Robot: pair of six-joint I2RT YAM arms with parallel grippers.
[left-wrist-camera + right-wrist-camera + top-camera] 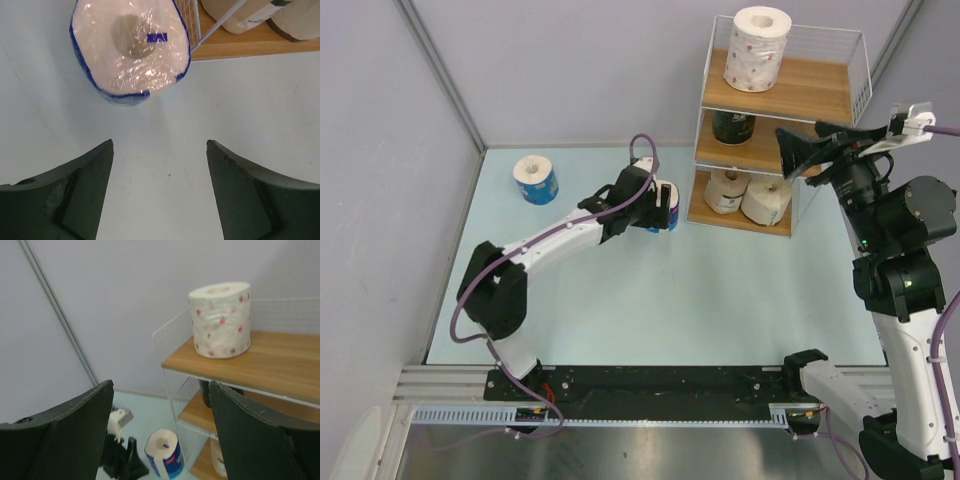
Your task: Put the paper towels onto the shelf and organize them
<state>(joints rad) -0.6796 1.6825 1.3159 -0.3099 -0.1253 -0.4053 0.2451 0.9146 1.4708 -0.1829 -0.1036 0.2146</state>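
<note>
The shelf [815, 90] stands at the back right. A white red-speckled paper towel roll [760, 50] [220, 320] stands on its top board, a dark roll [732, 127] on the middle board, and two pale rolls [725, 190] [767, 200] on the bottom board. One blue-wrapped roll [665, 205] [130, 45] stands upright on the table close to the shelf's left side. My left gripper [645, 212] [160, 142] is open just short of it, with nothing between the fingers. A second blue roll [535, 180] stands at the back left. My right gripper [785, 150] [160, 382] hangs open and empty, raised in front of the shelf.
Grey walls close the table at the back and left, with a metal corner post [440, 70]. The shelf's white wire frame [192, 25] is close to the near blue roll. In the right wrist view the left gripper [117, 457] shows below, beside that roll [162, 452].
</note>
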